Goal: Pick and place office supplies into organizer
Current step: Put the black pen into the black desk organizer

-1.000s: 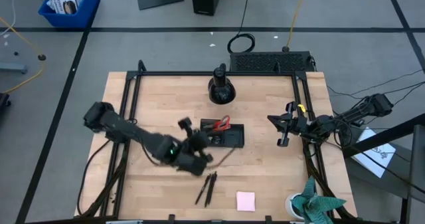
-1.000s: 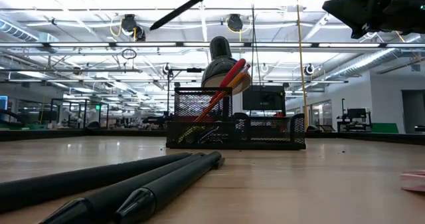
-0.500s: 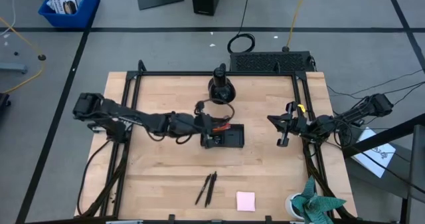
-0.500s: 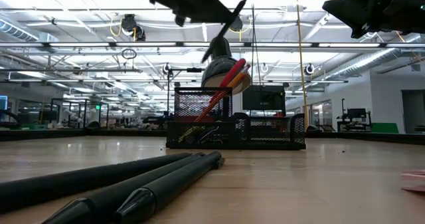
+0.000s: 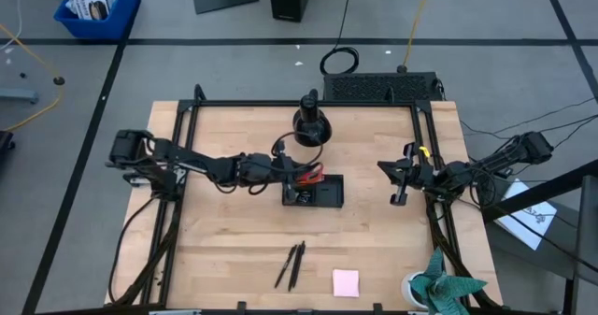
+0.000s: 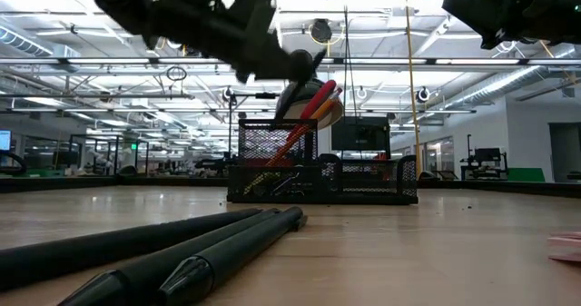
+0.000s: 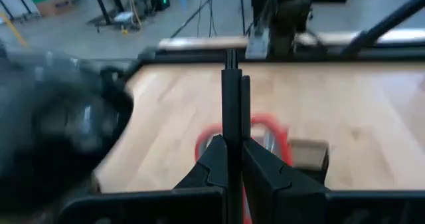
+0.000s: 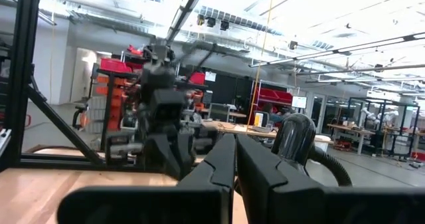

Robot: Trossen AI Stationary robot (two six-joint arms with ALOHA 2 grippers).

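Observation:
My left gripper (image 5: 288, 172) reaches from the table's left to the black mesh organizer (image 5: 322, 195), shut on a black pen (image 7: 230, 84). In the low view it hangs just above the organizer's tall compartment (image 6: 277, 143). Red-handled scissors (image 5: 313, 173) and orange pencils (image 6: 313, 106) stand slanted in that compartment. Three more black pens (image 5: 291, 264) lie side by side near the front edge, with a pink sticky-note pad (image 5: 346, 281) to their right. My right gripper (image 5: 397, 182) waits shut at the table's right edge, raised off the table. My left gripper pinches the black pen between its two fingers (image 7: 212, 164). The pen lies along the fingers and sticks out ahead of their tips (image 7: 230, 101). The fingers come nearly level from the table's left. The pen is clear of the table, above the organizer and the scissors' handles (image 7: 269, 127).
A round black dome-shaped stand (image 5: 311, 124) sits just behind the organizer. A black frame (image 5: 280, 105) runs along the table's edges. Bare wood lies left and right of the organizer and in front of it up to the pens.
My left gripper has carried the pen from above the front-centre of the table toward the far edge to the organizer and down. It has tipped from pointing steeply down to nearly level. The pen has sunk close to the organizer's tall compartment.

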